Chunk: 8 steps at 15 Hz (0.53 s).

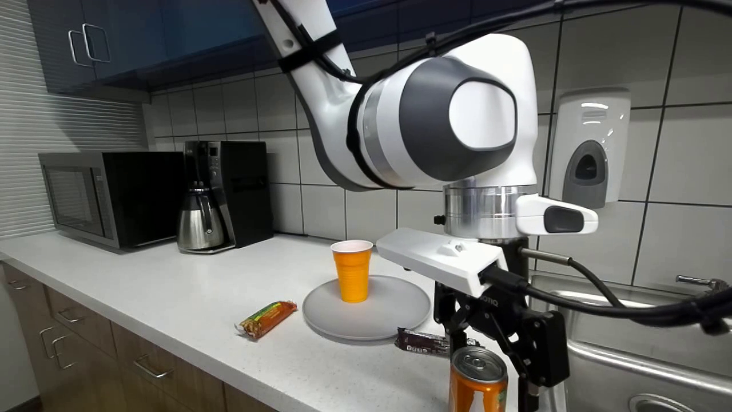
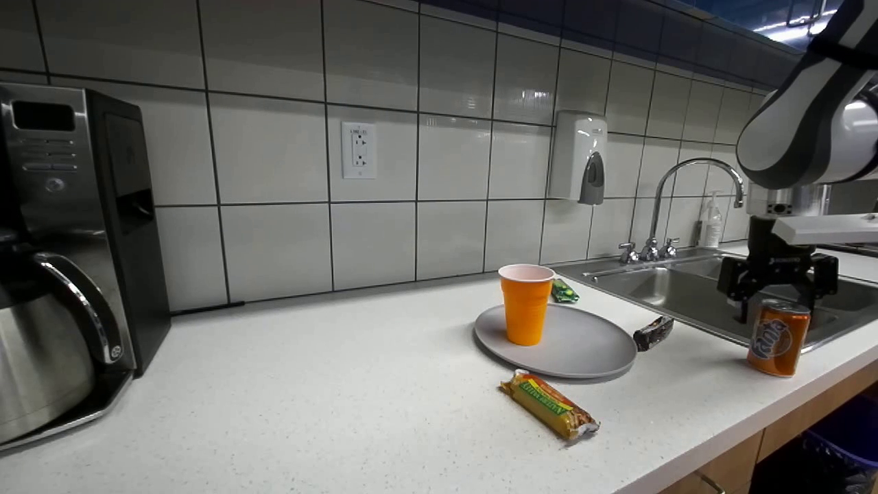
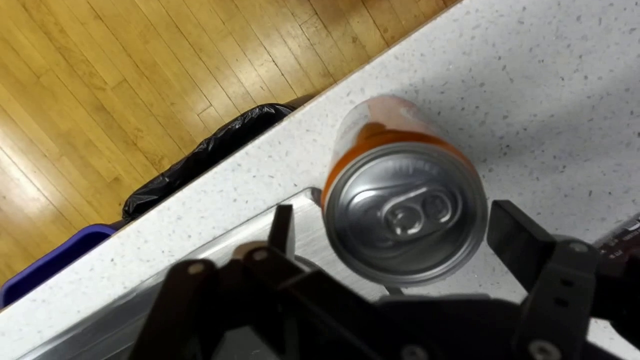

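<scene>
In an exterior view, the base of the orange soda can (image 1: 478, 380) is cropped by the lower edge, and one of my fingers slips out of sight behind it. From the wrist, its lid hides much of the body. I have the jaws of my gripper (image 3: 392, 225) spread wide, with the can's top between them; I see a gap on one side, but on the other I cannot tell whether the finger touches. The can stands upright on the countertop (image 2: 343, 412), just beside the sink (image 2: 686, 291).

Near it, a dark-wrapped bar (image 2: 654, 333) lies next to the gray plate (image 2: 597, 343), which bears an orange cup (image 2: 525, 309); another bar (image 2: 551, 406), in green and orange, rests on the plate's other side. My arm (image 1: 423, 114) blocks some of the tiled wall.

An exterior view gives me a green packet (image 2: 564, 291) partly behind the cup, and the faucet (image 2: 650, 251); the microwave (image 1: 114, 197) shows only in an exterior view. My wrist view adds wooden floor (image 3: 150, 75) and a purple bin (image 3: 57, 260), mostly cut off.
</scene>
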Each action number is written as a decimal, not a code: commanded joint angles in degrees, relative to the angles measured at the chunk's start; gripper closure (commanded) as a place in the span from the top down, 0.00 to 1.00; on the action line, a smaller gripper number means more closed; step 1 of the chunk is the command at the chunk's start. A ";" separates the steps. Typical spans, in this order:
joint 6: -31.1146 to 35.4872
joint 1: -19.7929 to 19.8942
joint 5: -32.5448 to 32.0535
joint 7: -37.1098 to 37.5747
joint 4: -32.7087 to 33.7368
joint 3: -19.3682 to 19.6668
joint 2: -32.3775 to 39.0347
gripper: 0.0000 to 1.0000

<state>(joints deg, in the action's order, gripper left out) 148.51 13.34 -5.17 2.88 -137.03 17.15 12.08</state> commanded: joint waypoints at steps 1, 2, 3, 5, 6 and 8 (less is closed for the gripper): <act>0.08 0.39 -0.22 -0.89 -0.58 -0.36 -2.20 1.00; 0.09 0.32 -0.31 -0.77 -0.72 -0.35 -2.57 1.00; 0.06 0.18 -0.54 -0.50 -0.83 -0.32 -3.07 1.00; 0.06 -0.14 -1.16 0.04 -0.97 -0.28 -4.19 1.00; 0.02 -0.35 -1.44 0.27 -0.93 -0.33 -4.70 1.00; -0.20 -0.87 -2.21 0.81 -0.73 -0.50 -5.71 1.00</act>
<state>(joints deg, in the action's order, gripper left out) 148.60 12.84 -5.63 2.89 -137.01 17.09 9.44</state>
